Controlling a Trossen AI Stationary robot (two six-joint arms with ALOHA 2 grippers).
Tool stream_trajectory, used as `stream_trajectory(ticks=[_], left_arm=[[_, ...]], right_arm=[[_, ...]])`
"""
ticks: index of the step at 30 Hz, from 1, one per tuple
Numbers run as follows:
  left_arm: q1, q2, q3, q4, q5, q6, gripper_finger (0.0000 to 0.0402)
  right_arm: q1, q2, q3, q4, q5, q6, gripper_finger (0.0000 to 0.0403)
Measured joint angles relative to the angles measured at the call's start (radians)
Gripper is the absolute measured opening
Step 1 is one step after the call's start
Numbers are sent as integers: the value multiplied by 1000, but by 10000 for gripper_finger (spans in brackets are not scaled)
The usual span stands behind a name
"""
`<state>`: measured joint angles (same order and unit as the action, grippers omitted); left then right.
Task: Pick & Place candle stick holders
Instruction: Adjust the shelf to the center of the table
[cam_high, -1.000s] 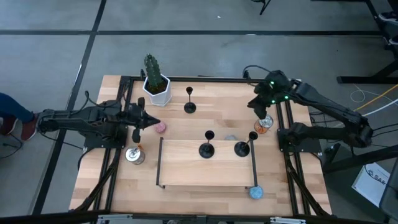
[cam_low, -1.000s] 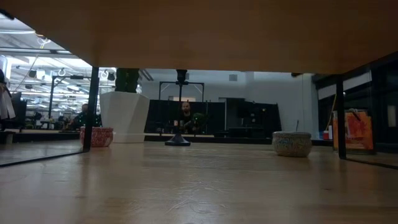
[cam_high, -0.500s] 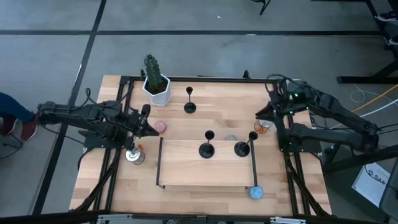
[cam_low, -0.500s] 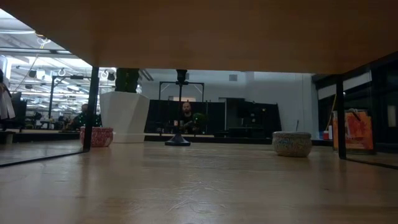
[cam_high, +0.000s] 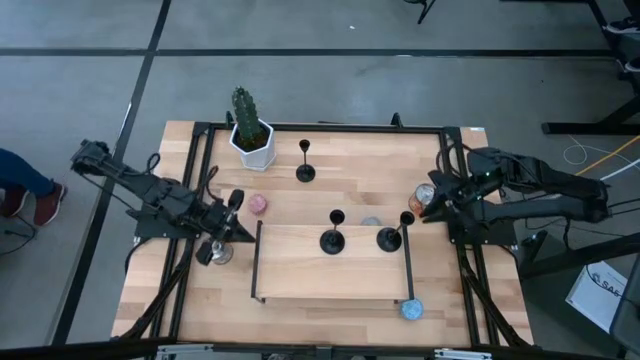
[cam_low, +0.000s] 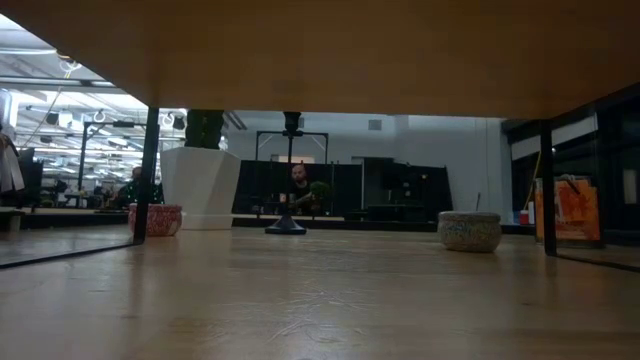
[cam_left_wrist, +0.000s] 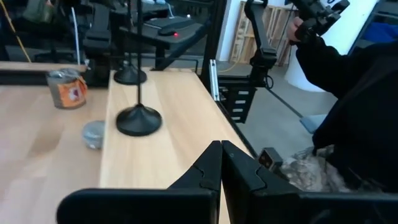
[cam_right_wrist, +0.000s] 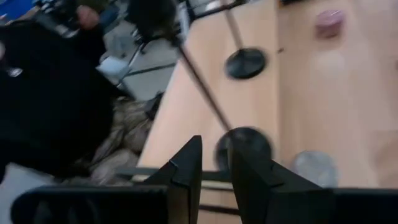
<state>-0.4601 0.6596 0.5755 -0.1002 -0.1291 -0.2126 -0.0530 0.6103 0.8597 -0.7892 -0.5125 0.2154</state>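
Two holders already on raised board; third awaits near desk's far edge. Left end effector closed, empty; right end effector slightly apart, empty, at right edge.

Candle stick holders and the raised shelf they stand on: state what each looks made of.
Candle stick holders: probably metal, matte black; stems very thin, bases flat discs, no shine. Raised shelf: light wood with visible grain, smooth pale finish, resting on thin dark legs that look like metal rod.
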Motion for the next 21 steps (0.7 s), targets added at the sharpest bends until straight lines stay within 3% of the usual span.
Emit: stream_trajectory(ticks=[4, 12, 21], left_arm=[[-79, 44, 0, 36, -58, -60, 2], [-209, 142, 0, 223, -67, -67, 2], [-290, 230, 0, 266, -192, -205, 2]], right_arm=[[94, 14, 0, 16, 0, 46, 80], [282, 77, 0, 114, 2, 88, 80], [452, 132, 0, 203, 73, 129, 80]])
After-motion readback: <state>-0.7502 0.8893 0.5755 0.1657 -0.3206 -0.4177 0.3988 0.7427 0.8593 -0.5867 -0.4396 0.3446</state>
